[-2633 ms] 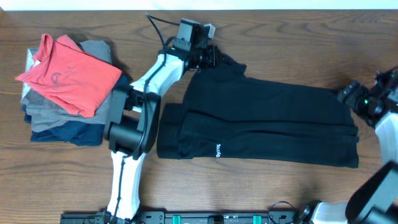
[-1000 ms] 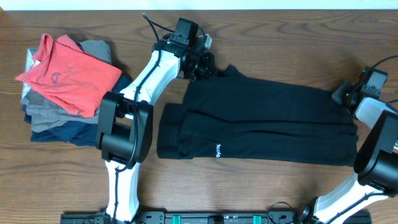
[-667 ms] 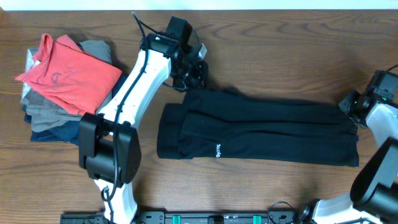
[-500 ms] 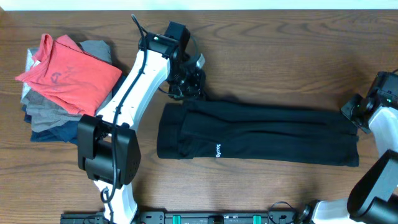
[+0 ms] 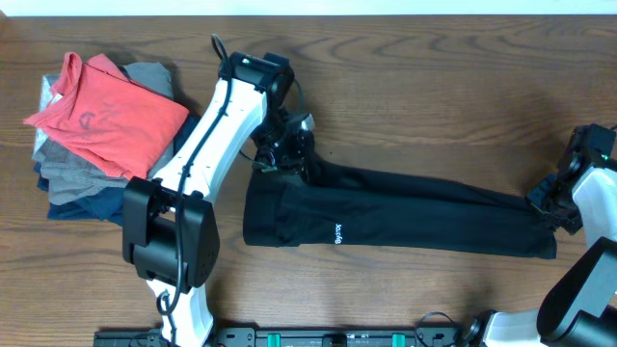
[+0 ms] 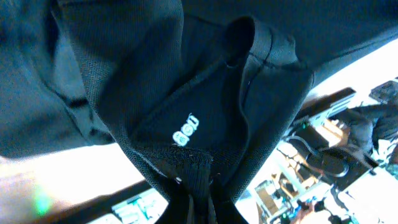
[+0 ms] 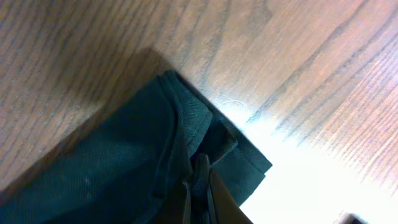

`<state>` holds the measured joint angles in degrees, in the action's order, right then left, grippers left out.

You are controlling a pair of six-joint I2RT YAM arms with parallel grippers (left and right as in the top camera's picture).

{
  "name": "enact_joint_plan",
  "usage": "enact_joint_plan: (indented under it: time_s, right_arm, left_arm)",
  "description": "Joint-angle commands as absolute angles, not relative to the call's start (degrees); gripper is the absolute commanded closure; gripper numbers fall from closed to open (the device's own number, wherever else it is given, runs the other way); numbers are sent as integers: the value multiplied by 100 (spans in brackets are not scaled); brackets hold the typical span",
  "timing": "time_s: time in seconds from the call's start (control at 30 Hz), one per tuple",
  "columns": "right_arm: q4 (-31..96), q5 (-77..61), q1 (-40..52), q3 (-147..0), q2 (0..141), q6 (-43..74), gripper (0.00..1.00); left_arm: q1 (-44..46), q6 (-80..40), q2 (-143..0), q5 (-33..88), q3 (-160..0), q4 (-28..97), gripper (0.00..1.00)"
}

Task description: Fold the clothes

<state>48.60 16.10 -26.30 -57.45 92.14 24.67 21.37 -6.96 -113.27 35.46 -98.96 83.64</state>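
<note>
A black garment (image 5: 405, 212) lies folded into a long band across the middle of the table. My left gripper (image 5: 281, 154) is shut on its upper left corner, holding the edge above the band's left end. The left wrist view shows the black garment's ribbed hem (image 6: 193, 174) pinched between the jaws, a small white logo (image 6: 185, 130) on the cloth hanging above. At the band's right end my right gripper (image 5: 551, 198) is shut on the other corner. In the right wrist view the black garment's hemmed corner (image 7: 205, 146) runs into the closed jaws over the wood.
A stack of folded clothes (image 5: 96, 178) with a red shirt (image 5: 111, 111) on top sits at the far left of the wooden table (image 5: 443, 87). The left arm (image 5: 207, 125) slants down from its gripper to the front edge.
Both grippers have carried the garment's back edge toward the front, over the lower part. The wide black panel has narrowed into a long band.
</note>
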Motion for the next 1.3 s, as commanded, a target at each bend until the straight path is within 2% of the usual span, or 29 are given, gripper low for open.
enact_joint_plan:
  time_s: [0.0, 0.33, 0.53, 0.6, 0.73, 0.77, 0.8, 0.87, 0.97, 1.1, 1.27]
  right_arm:
    - [4886, 1938, -2672, -5743, 9129, 2615, 94]
    - [4919, 2062, -2672, -5741, 9129, 2617, 92]
    - [4976, 2388, -2674, -5741, 9129, 2703, 88]
    - [5026, 2571, -2694, -5741, 9129, 2853, 82]
    - [5061, 2630, -2829, -5741, 9129, 2886, 81]
    - [5083, 2606, -2869, -5741, 9129, 2886, 79]
    - [5109, 2539, -2926, -5741, 9129, 2880, 76]
    - [5172, 2303, -3013, -5741, 9129, 2849, 68]
    - [5105, 1511, -3133, -5741, 9142, 2241, 59]
    - [5052, 615, -3264, -5741, 9231, 1151, 41]
    - [5100, 578, -3422, -5741, 9465, 1004, 38]
  left_arm:
    - [2265, -556, -11347, 3538, -9845, 8482, 94]
    - [2598, -777, -11347, 2567, -9360, 8444, 94]
    - [2606, -829, -11347, 2563, -8698, 7791, 94]
    - [2606, -880, -11347, 2563, -8541, 7634, 94]
    - [2606, -906, -11347, 2561, -8346, 7575, 93]
    - [2606, -906, -11347, 2561, -8329, 7575, 85]
    - [2606, -908, -11347, 2563, -8313, 7579, 69]
    - [2606, -908, -11347, 2565, -8309, 7618, 50]
    - [2606, -908, -11347, 2565, -8309, 7649, 45]
    - [2606, -882, -11347, 2536, -8309, 7776, 46]
    - [2606, -884, -11347, 2434, -8311, 7649, 45]
